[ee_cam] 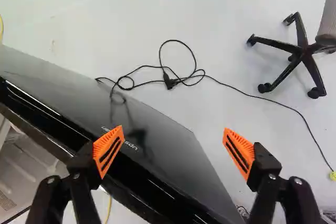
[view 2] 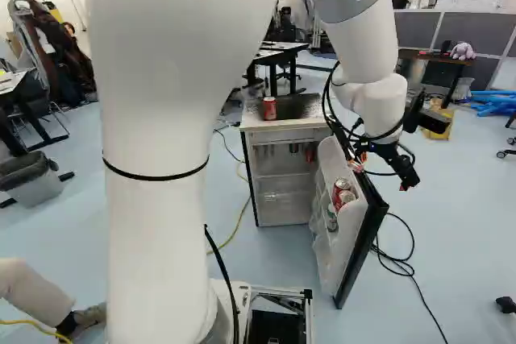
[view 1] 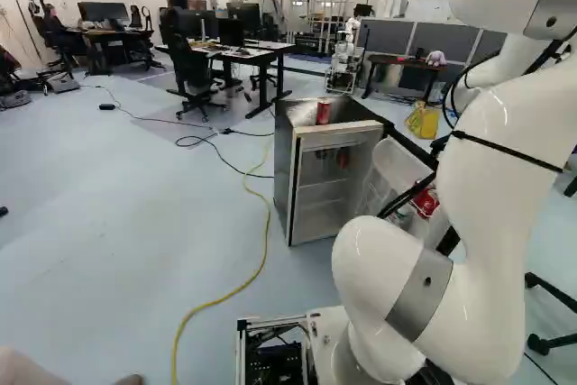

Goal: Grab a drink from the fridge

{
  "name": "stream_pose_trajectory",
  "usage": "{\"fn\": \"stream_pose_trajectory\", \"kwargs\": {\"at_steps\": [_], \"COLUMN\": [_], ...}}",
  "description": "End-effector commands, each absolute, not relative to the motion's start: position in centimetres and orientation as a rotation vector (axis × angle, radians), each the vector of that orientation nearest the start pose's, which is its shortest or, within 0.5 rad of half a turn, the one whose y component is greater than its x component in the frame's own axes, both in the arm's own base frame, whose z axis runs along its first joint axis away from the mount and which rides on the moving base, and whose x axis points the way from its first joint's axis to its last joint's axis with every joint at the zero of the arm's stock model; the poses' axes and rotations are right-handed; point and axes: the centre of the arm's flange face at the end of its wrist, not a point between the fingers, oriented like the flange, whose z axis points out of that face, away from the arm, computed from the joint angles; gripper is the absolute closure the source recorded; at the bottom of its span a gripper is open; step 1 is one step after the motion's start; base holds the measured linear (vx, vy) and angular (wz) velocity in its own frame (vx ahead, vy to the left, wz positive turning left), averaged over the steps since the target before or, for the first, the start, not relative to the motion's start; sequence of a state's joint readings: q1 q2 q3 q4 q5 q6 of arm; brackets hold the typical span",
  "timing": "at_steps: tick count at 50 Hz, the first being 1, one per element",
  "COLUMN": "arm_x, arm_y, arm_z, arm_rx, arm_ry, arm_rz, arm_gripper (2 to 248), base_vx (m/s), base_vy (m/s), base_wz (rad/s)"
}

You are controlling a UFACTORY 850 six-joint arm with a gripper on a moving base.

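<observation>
Arm (view 1: 487, 132): glossy white, thick rounded tubes, bulging joints. Grey bands (view 1: 420, 295) at joints, small dark round mark on some. Thin black straps (view 2: 153, 176) around white links. Loose black cables (view 2: 329, 106) looping near wrist. Black box (view 2: 433, 122) by wrist. Gripper (view 2: 405, 181) black, two fingers (ee_cam: 265, 174), silver-coloured round screws (ee_cam: 298, 181). Pads (ee_cam: 108, 148) bright orange, wedge-shaped, fine-ridged edges, black slots.

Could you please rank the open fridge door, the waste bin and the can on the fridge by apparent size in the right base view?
1. Fridge door
2. Waste bin
3. Red can on the fridge
</observation>
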State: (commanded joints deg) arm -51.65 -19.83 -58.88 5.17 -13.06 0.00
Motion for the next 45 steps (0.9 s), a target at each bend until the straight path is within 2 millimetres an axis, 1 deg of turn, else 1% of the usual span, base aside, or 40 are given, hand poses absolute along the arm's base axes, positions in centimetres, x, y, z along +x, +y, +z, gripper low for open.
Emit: {"fn": "stream_pose_trajectory", "kwargs": {"at_steps": [45], "arm_x": [33.8], "arm_y": [-37.9], "arm_z": [41.5], "arm_rx": [-2.872], "arm_ry": [1.441], "arm_rz": [-0.661], "arm_gripper": [3], "base_vx": [0.000], "base_vy": [0.000], "base_wz": [0.000]}}
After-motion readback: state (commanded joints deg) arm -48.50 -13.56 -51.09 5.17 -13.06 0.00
